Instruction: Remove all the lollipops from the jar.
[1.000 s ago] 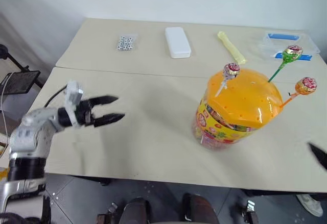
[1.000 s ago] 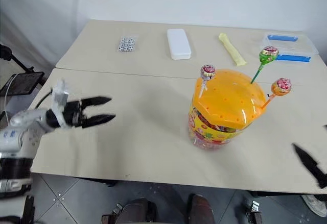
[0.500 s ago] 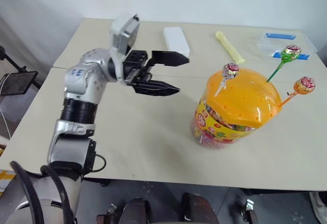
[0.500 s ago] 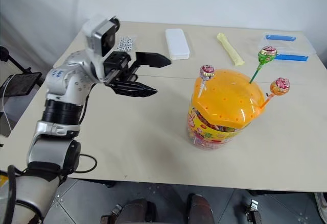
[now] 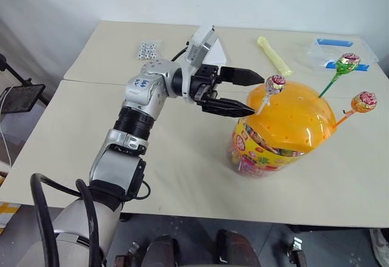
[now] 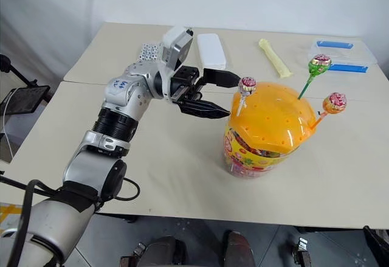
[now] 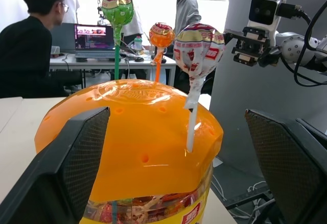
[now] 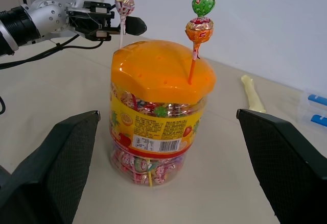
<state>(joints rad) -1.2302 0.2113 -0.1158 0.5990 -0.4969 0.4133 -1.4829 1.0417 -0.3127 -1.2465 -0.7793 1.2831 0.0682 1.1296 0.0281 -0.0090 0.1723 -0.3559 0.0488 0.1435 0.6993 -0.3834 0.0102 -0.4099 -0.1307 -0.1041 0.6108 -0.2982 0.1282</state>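
1. The large translucent orange plastic jar (image 5: 281, 130), with a domed perforated lid and a yellow-red label, stands on the near beige table (image 5: 170, 169), toward its right side, with bare tabletop around it.
2. Three lollipops stand in the lid: the white-stick lollipop (image 5: 275, 84) on the left, the green-stick lollipop (image 5: 346, 63) at the rear right, and the orange-stick lollipop (image 5: 363, 101) at the far right, which leans out past the lid rim.
3. The left gripper (image 5: 246, 92) is level, its black fingers spread wide, their tips just beside the white-stick lollipop and holding nothing.
4. The right gripper (image 8: 168, 193) faces the jar from near by, fingers spread wide and empty.
5. On the far table (image 5: 115, 54) lie a white rectangular case (image 6: 211, 50), a pale yellow tube (image 5: 275, 55), a clear box with blue clips (image 5: 340, 51) and a small packet of dice-like pieces (image 5: 149, 50), all well apart from the jar.
6. In the left wrist view, persons stand and sit at a desk with a laptop (image 7: 94, 38) beyond the jar.
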